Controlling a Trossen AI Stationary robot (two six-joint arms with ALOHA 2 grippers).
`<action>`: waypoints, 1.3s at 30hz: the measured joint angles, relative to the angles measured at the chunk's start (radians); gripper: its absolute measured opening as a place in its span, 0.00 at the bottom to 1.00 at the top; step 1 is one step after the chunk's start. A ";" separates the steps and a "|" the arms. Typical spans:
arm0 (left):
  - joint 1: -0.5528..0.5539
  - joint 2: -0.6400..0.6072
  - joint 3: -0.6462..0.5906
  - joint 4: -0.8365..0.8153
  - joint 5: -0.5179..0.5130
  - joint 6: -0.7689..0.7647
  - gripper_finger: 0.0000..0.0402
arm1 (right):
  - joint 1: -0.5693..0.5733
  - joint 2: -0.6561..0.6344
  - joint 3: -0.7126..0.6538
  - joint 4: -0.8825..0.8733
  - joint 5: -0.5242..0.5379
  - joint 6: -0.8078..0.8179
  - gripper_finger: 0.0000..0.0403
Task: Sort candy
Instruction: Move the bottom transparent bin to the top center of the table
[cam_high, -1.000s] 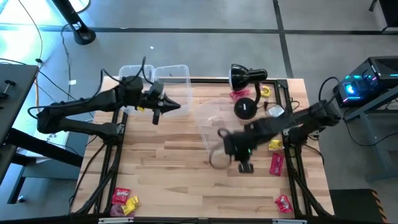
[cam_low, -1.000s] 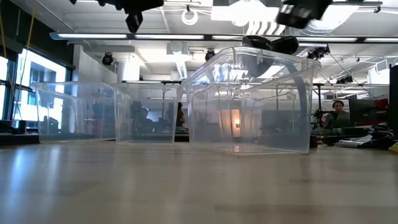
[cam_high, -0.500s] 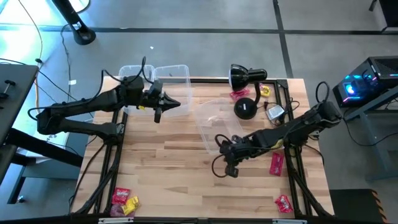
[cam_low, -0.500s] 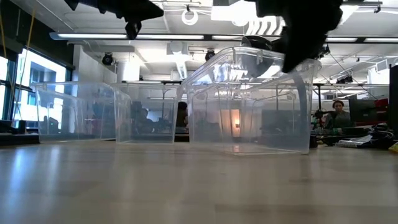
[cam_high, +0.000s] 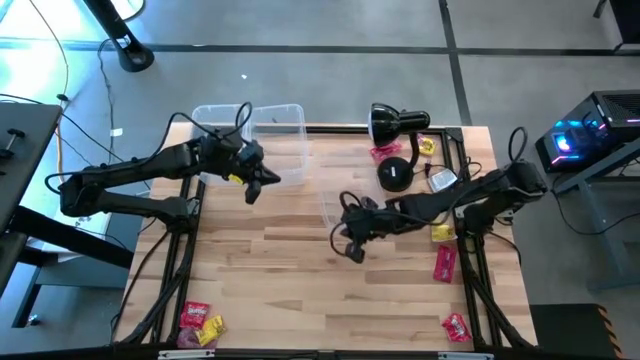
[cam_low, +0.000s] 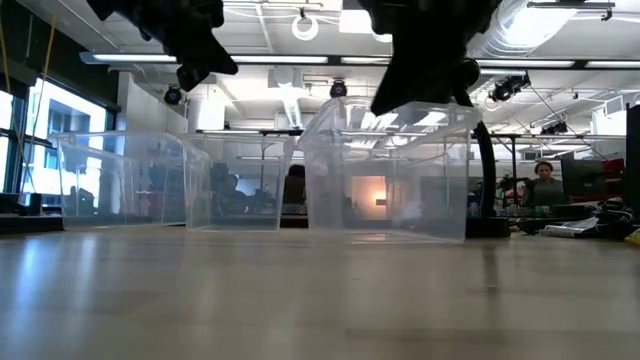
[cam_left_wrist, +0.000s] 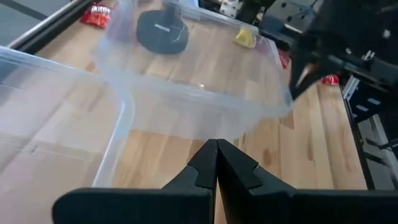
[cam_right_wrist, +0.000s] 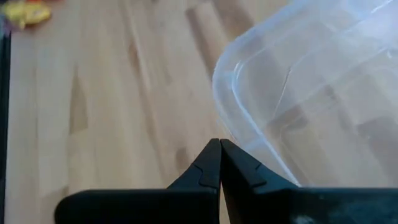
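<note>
Candy lies scattered on the wooden table: red and yellow packets (cam_high: 198, 322) at the near left, a red one (cam_high: 455, 325) at the near right, a pink one (cam_high: 445, 262), a yellow one (cam_high: 442, 232), and more (cam_high: 385, 152) by the lamp. My left gripper (cam_high: 268, 180) hangs shut above the table beside the two far-left clear tubs (cam_high: 278, 125). My right gripper (cam_high: 352, 250) is shut at the near-left corner of the middle clear tub (cam_high: 330, 205), at rim height (cam_low: 385, 100). Neither gripper holds any candy. My right gripper (cam_right_wrist: 219, 148) has its shut fingertips right beside the rim of the middle tub's corner (cam_right_wrist: 231, 118), slanting down from the table's right side. Whether they touch the rim I cannot tell. The tub stands on the table on its bottom.
A black desk lamp (cam_high: 395, 125) with a round base (cam_high: 393, 175) stands at the far right, just right of the middle tub. My right arm (cam_high: 460, 200) lies across that tub. Bare wood stretches across the table's near half (cam_high: 280, 290).
My right gripper has swung toward the table's left edge, sunk to the middle tub's rim height and tipped downward. That tub has shifted a little in the last half second. My left gripper has sunk slightly and tipped downward. Both have stayed shut.
</note>
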 joint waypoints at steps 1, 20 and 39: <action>-0.003 -0.001 0.000 -0.004 0.000 0.001 0.00 | -0.010 0.000 0.000 0.011 0.005 -0.003 0.00; -0.018 -0.002 0.000 0.055 -0.038 0.051 0.00 | -0.278 -0.002 0.015 0.175 0.057 -0.311 0.00; -0.051 0.011 -0.246 0.800 0.171 -0.224 0.00 | -0.060 -0.158 0.081 -0.606 0.205 0.104 0.00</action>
